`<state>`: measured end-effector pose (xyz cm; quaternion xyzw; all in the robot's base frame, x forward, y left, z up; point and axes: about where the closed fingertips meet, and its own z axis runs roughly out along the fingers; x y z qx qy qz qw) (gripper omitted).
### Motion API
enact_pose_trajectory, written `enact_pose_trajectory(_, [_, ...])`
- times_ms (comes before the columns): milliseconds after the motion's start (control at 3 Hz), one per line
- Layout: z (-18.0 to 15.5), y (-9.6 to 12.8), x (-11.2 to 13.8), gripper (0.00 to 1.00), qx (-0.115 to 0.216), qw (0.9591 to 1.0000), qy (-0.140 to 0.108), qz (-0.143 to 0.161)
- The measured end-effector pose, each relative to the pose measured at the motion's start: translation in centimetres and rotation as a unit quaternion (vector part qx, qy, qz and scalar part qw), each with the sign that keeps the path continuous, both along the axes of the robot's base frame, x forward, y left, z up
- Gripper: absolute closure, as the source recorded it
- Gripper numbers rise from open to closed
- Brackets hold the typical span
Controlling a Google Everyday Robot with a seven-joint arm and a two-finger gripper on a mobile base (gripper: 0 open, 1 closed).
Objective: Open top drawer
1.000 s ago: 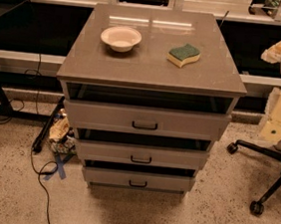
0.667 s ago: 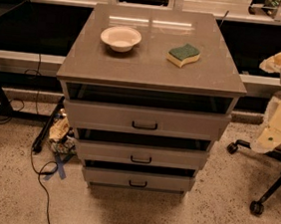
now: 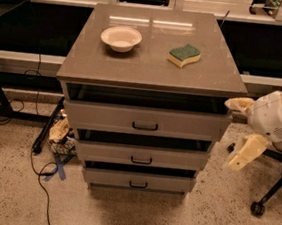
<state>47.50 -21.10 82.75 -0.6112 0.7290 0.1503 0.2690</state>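
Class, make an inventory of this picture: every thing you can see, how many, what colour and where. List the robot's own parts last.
cabinet: 1, grey-brown, centre of view, on a speckled floor
top drawer: 1, grey-beige with a dark handle, directly under the cabinet's top
lower drawers: 2, grey-beige with dark handles, stacked below the top drawer
bowl: 1, white, on the cabinet's top, left side
sponge: 1, yellow with a green face, on the cabinet's top, right of the bowl
cable: 1, black, on the floor left of the cabinet
chair base: 1, black, wheeled, at the right edge
robot arm: 1, white, at the right edge
gripper: 1, pale yellow fingers, open, beside the top drawer's right end, away from its handle
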Motion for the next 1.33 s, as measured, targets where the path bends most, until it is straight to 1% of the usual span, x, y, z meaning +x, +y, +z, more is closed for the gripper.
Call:
enact_pose_trajectory(333, [-2.4,0.2,0.4,0.00,0.016,0.9994,-0.002,0.032])
enact_pose_trajectory(667, [-2.1,0.3,0.4,0.00,0.014,0.9994,-0.004,0.032])
enact_pose_trajectory(1000, [-4.2,0.8,1.4,0.00,-0.026,0.9982,-0.026,0.048])
enact_pose_trajectory(1333, [-8.5,2.0,4.7,0.00,-0.091,0.9899,-0.065,0.086])
